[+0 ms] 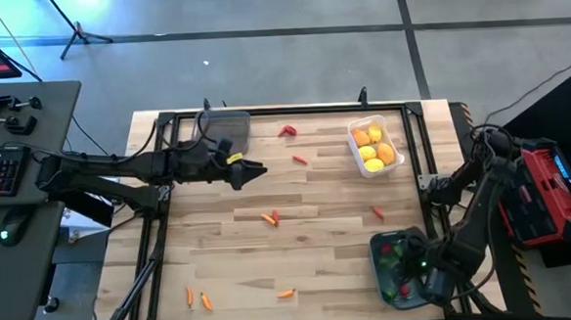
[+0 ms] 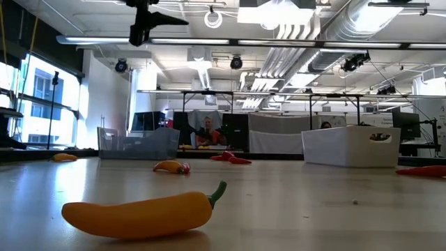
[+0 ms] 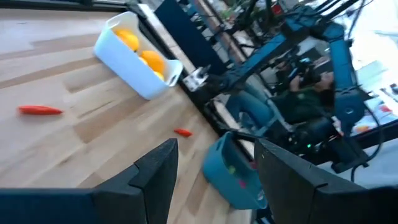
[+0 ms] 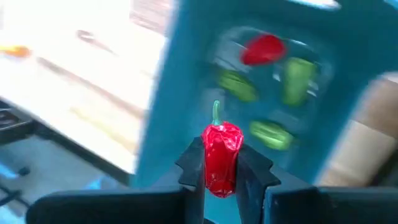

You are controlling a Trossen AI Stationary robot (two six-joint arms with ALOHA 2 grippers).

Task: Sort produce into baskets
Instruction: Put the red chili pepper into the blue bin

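My right gripper (image 1: 415,267) hangs over the blue-grey basket (image 1: 377,250) at the near right and is shut on a small red pepper (image 4: 222,149). Inside that basket (image 4: 180,93) lie green peppers (image 4: 237,85) and a red one (image 4: 262,49). The white basket (image 1: 395,135) at the far right holds yellow-orange fruits (image 1: 370,144). The clear smoky grey basket (image 1: 229,125) stands at the far left. My left gripper (image 1: 257,171) hovers open beside it, above the table, with nothing between its fingers (image 3: 158,168). My right gripper pinches the red pepper by its two sides (image 4: 219,174) between the two fingers. The fingers come from above, pointing steeply down. The pepper's green stem end (image 4: 216,112) sticks out past the fingertips, and the pepper is held clear above the blue-grey basket.
Loose produce lies on the wooden table: red peppers (image 1: 287,130) (image 1: 300,159) at the far side, more peppers in the middle and several (image 1: 207,301) (image 1: 287,293) near the front edge. An orange pepper (image 2: 139,213) lies close to the low camera.
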